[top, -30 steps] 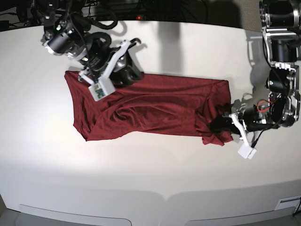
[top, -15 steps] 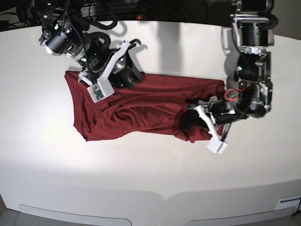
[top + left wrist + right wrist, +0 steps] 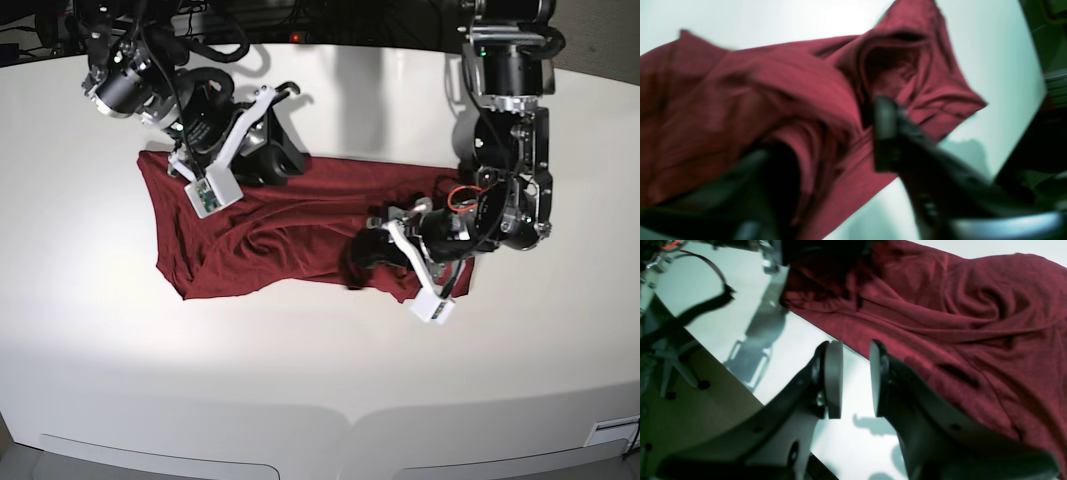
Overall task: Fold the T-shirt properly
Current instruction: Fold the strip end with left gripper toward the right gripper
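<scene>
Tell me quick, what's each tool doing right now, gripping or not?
Left tool: jaws apart, T-shirt fabric bunched between them; whether it grips cannot be told.
Right tool: slightly open, holding nothing, at the shirt's edge.

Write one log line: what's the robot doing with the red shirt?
stage: folding | dark red soft fabric T-shirt: side folded inward | left end effector: over fold | right end effector: open, empty

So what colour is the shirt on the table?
Dark red all over, no print. The shirt shows best in the right wrist view.
</scene>
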You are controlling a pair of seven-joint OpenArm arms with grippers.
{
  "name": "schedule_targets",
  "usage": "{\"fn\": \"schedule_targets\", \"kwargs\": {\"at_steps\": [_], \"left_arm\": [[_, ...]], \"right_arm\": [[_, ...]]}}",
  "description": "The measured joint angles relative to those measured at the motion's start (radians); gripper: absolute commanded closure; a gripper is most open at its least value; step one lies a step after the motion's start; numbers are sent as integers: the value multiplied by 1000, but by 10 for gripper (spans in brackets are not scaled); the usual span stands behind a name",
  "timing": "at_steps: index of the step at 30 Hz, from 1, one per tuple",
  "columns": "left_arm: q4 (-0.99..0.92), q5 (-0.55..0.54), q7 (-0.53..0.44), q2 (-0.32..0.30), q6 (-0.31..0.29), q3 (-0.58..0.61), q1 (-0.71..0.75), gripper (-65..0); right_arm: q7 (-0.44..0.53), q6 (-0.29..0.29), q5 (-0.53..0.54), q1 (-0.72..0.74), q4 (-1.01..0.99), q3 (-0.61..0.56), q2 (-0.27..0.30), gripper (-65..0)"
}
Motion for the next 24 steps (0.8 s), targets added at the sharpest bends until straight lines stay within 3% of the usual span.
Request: {"fn": "schedule_targets", "kwargs": {"at_steps": [4, 14, 20, 24], "left_arm": [[0, -101, 63, 25, 0, 40, 0, -301], [0, -64, 14, 26, -4, 260, -3, -301], [0, 251, 11, 1, -5, 263, -84, -300], [0, 346, 15, -60, 78, 263, -126, -300]], "right_arm": [[-2, 0, -1, 0, 0, 0, 0, -147], [-16, 0, -8, 0, 0, 0, 0, -147], [-27, 0, -10, 0, 0, 0, 0, -147], [-27, 0, -9, 0, 0, 0, 0, -147]]}}
